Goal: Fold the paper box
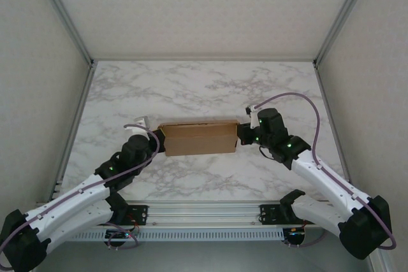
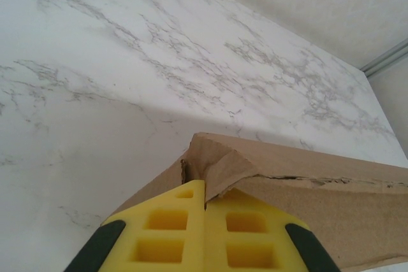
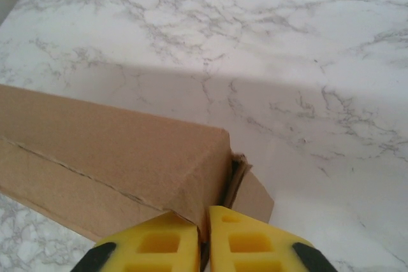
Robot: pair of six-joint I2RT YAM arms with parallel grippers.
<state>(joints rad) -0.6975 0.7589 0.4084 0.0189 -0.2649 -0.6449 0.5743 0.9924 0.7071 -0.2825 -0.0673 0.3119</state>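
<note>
The paper box [image 1: 198,138] is a thin brown cardboard box lying across the middle of the marble table, and both of its ends are held. My left gripper [image 1: 162,144] is at the left end. In the left wrist view its yellow fingers [image 2: 167,224] are shut on a creased corner flap of the paper box [image 2: 319,189], the left gripper [image 2: 205,190] pinching the flap's edge. My right gripper [image 1: 240,134] is at the right end. In the right wrist view the right gripper [image 3: 204,213] is closed around the end wall of the paper box [image 3: 121,151], and a side tab [image 3: 255,197] sticks out beside it.
The white marble table [image 1: 191,87] extends behind and to both sides of the box. Grey walls with metal frame posts [image 1: 76,113] close in the left, right and back. A rail [image 1: 204,211] with both arm bases runs along the near edge.
</note>
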